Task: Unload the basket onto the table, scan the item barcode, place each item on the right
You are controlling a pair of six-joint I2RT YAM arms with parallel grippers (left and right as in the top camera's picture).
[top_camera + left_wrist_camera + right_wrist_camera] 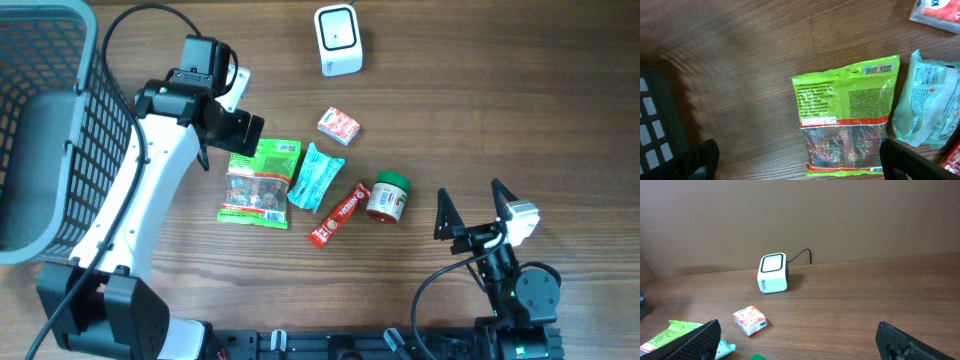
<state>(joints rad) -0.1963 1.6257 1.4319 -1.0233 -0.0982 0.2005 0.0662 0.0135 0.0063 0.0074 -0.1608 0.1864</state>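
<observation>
Five groceries lie clustered mid-table: a green snack bag, a teal packet touching it, a red stick pack, a green-lidded jar and a small red box. The left claw hovers over the bag, fingers wide apart, holding nothing. The right claw, near the jar, is equally wide and empty. A white scanner stands beyond the box; a grey basket sits at the left.

My claw is spread wide, well above the wooden counter. Ahead and slightly left of it, a white scanner sits near the wall, its cable behind it. Closer to my claw lies a small red-and-white packet, and a green bag lies far off to the left.
</observation>
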